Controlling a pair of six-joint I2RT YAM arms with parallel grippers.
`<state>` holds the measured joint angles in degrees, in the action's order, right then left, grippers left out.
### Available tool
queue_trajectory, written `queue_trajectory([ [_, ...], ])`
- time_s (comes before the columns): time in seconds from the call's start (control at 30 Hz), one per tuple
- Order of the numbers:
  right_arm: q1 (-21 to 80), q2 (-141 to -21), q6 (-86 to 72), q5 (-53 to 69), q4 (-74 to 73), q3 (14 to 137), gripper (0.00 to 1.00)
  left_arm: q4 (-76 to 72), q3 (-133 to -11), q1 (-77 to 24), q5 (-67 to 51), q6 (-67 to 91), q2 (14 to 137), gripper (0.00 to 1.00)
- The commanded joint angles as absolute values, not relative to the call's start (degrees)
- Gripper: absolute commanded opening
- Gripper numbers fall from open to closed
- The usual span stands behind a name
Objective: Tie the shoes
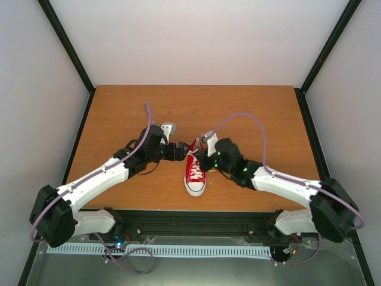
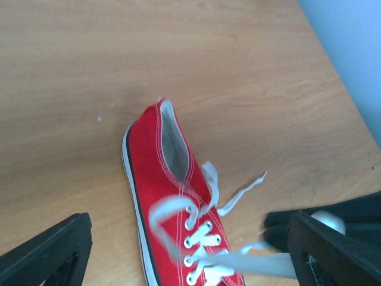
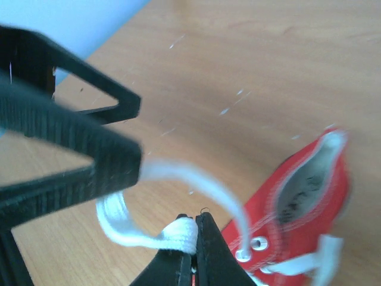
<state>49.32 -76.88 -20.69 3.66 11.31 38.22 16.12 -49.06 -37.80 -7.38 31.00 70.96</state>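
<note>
One red shoe (image 1: 194, 173) on tbl (image 1: 256, 107), lace (image 3: 128, 238) betw. R jaws

Bright, even light, faint shadows — wrist cams blur the white laces (image 2: 250, 262) & foreground; top cam sharp.

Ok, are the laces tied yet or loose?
Loose. No knot shows: the laces trail off the shoe, and the right gripper pinches one strand.
</note>
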Motion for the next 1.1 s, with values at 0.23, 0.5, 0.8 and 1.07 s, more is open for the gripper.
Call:
queue_trajectory([
  [0.23,39.3,-69.2,-8.5,6.8,-23.8,53.6,0.03,-20.7,-39.7,-37.1,-19.9,13.8,73.4,0.97],
  [0.5,37.3,-68.1,-10.3,4.9,-25.9,57.0,0.03,-22.2,-43.8,-37.1,-32.2,15.3,82.1,0.95],
  [0.8,35.8,-69.4,-10.9,2.7,-27.4,59.2,0.03,-23.9,-41.2,-37.2,-32.9,18.7,80.5,0.94],
  [1.07,35.6,-69.8,-11.0,5.5,-26.9,61.2,0.03,-18.4,-44.9,-37.2,-32.1,15.7,86.7,0.73],
])
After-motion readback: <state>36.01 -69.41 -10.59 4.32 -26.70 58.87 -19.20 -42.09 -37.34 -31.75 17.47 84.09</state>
